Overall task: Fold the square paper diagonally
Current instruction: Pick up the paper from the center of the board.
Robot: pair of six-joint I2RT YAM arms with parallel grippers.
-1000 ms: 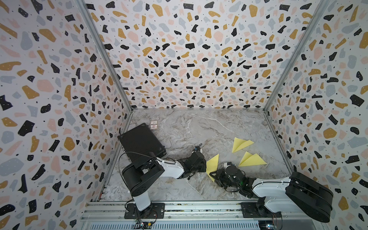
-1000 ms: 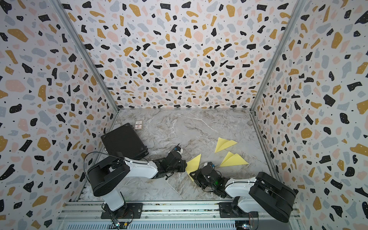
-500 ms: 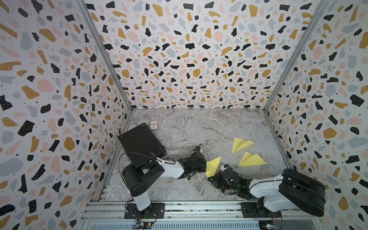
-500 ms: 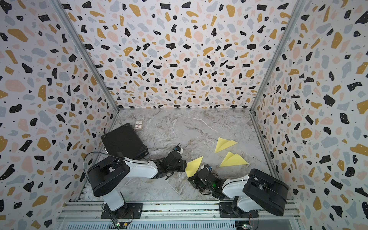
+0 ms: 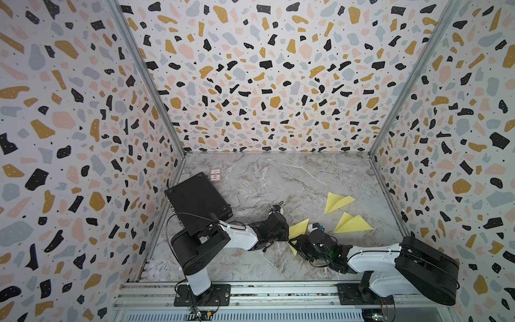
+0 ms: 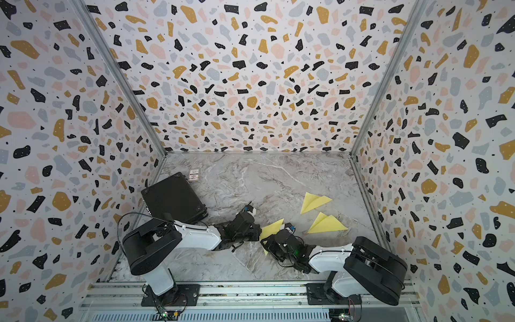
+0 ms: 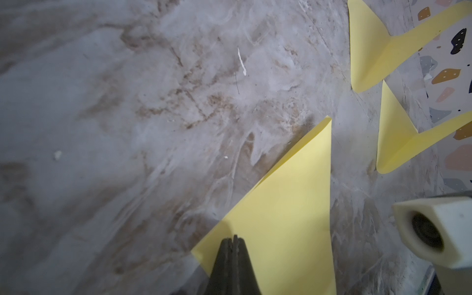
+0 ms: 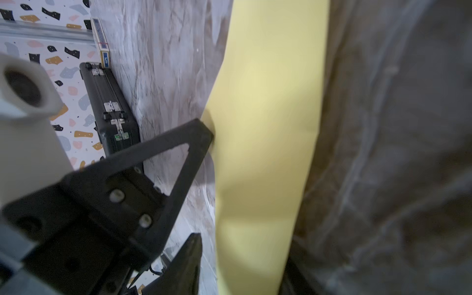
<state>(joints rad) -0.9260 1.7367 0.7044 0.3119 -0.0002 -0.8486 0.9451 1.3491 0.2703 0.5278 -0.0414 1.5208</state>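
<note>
Two robot arms meet low over a marble-patterned table (image 5: 278, 178) inside a terrazzo-walled booth, with a yellow paper (image 5: 298, 228) lying between them. In the left wrist view the left fingers (image 7: 233, 238) are pressed together, tips resting on the near corner of the paper (image 7: 286, 217), which lies flat on the table and stretches away from the tips as a folded triangle. In the right wrist view the same sheet (image 8: 268, 127) runs as a long yellow band just beside the left arm's finger tip (image 8: 204, 130), which touches its edge. The right fingers (image 8: 201, 237) show as two dark tips, one on each side of the paper, so they stand apart. In both top views the right arm's head (image 6: 281, 242) covers the paper's near part. Beyond the fingers, well apart from them, lie two more folded yellow triangles (image 5: 337, 202) (image 5: 352, 223). A black case (image 5: 198, 199) sits beside the left arm, with a small card (image 5: 215, 175) behind it.
</note>
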